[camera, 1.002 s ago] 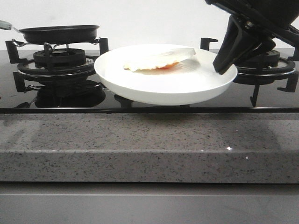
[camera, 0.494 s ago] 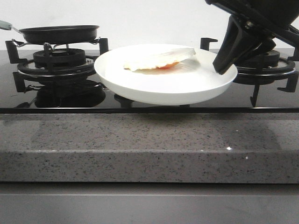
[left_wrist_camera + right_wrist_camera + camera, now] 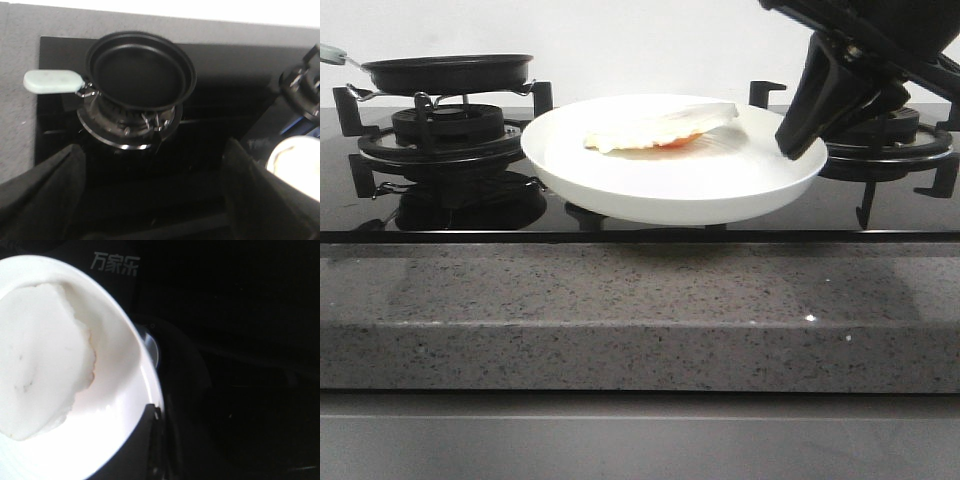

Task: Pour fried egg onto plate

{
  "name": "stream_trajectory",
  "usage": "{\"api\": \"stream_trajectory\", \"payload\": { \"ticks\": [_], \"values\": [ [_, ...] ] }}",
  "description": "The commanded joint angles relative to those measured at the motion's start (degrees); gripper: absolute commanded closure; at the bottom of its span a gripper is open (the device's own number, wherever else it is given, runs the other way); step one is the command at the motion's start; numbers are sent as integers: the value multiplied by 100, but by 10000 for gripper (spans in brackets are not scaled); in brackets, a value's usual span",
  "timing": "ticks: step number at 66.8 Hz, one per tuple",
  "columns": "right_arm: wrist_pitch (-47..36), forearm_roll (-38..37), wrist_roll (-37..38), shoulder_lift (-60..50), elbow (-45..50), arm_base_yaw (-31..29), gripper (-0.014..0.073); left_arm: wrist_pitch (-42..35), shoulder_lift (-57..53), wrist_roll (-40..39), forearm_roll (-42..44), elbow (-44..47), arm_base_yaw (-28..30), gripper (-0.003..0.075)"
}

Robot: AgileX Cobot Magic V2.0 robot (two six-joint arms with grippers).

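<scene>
Nearest the camera runs the speckled grey stone surface [image 3: 620, 310], and just beyond its edge the glossy black glass hob [image 3: 620, 225] begins. Above the hob's middle the round shallow white plate [image 3: 670, 185] hangs clear of the glass, gripped at its right rim by the right black claw [image 3: 792, 148], whose fingers pinch the edge from above and below. On the plate, toward its far side, lies the small floppy white fried egg [image 3: 655, 128] with an orange-red yolk patch showing at its front edge; it looks folded or rucked up against the far rim, though the low viewing angle makes its exact lie hard to read. The egg seems light, limp and slick, so it would slide if the plate tipped; the plate itself looks stiff, smooth and breakable, best held by its raised rim as it is now, kept level. Farther back on the left burner [image 3: 445, 135] sits the round black frying pan [image 3: 141, 70] with a pale green handle [image 3: 52, 81], empty. The left claw [image 3: 150, 220] hovers above it with fingers spread wide and nothing between them. Compared with a second ago, almost nothing differs: plate, egg and right claw hold the same position, with at most a slight shift.
</scene>
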Motion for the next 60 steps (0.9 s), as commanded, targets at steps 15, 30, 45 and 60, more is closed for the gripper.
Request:
{"api": "stream_trajectory", "payload": {
  "ticks": [15,30,45,60],
  "values": [
    [-200,233,-17,-211,-162,-10,661,-472,-1317,-1969,2592,491,-871,177],
    [-200,233,-17,-211,-162,-10,661,-613,-1919,-1969,2685,1324,-871,177],
    [-200,233,-17,-211,-162,-10,661,-613,-1932,-1969,2674,1467,-871,177],
    [-221,233,-17,-211,-162,-10,661,-603,-1932,-1969,2674,1467,-871,177]
  ]
}}
